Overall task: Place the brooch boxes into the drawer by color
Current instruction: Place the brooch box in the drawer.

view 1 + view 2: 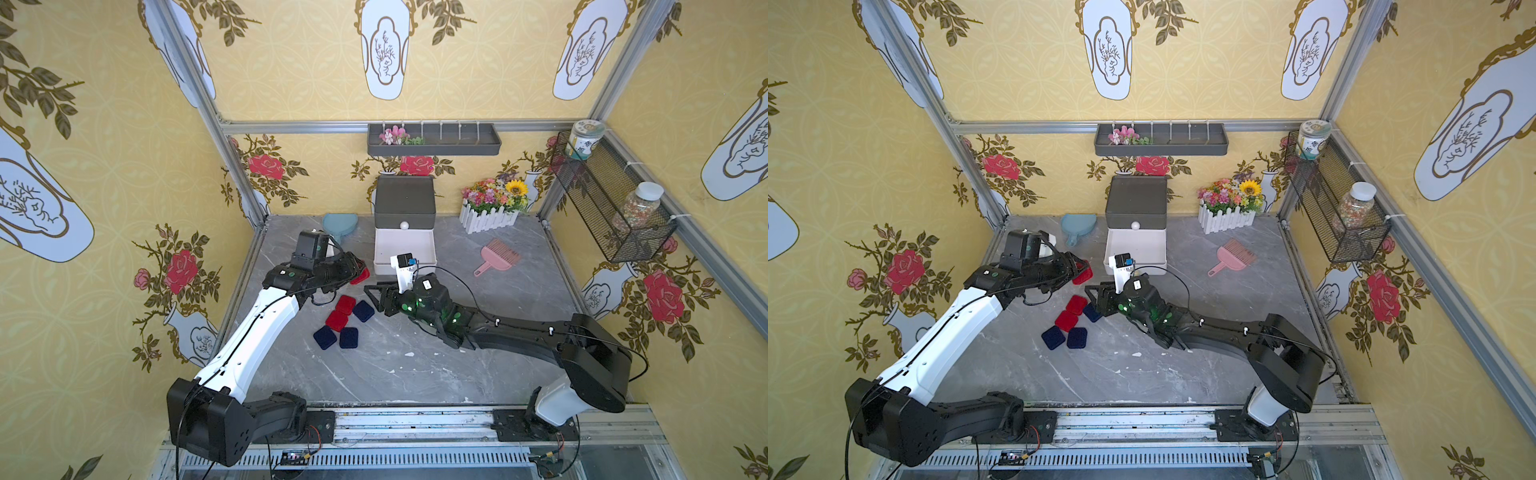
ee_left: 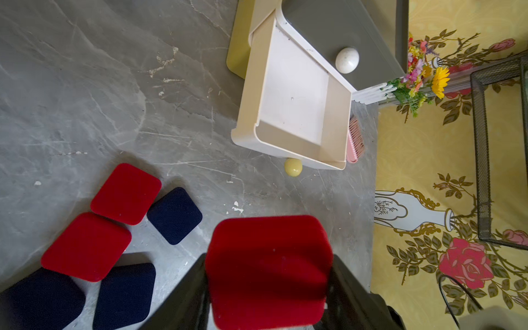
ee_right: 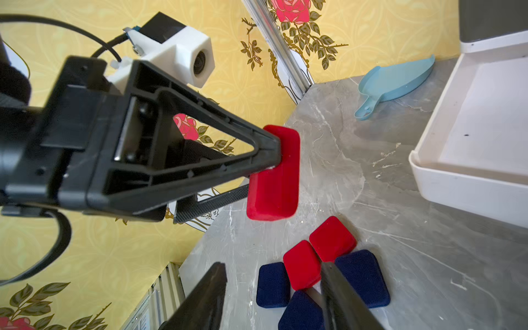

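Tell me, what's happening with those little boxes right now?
Left gripper shut on red box, near open, empty white drawer. Right gripper open above table pile. Nothing blocking drawer.

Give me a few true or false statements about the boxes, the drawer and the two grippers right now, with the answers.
1. The left gripper holds a red box. True.
2. The white drawer is shut. False: it is pulled out and empty.
3. Three navy boxes lie on the table. True.
4. The right gripper holds a navy box. False: its jaws stand apart, holding nothing.
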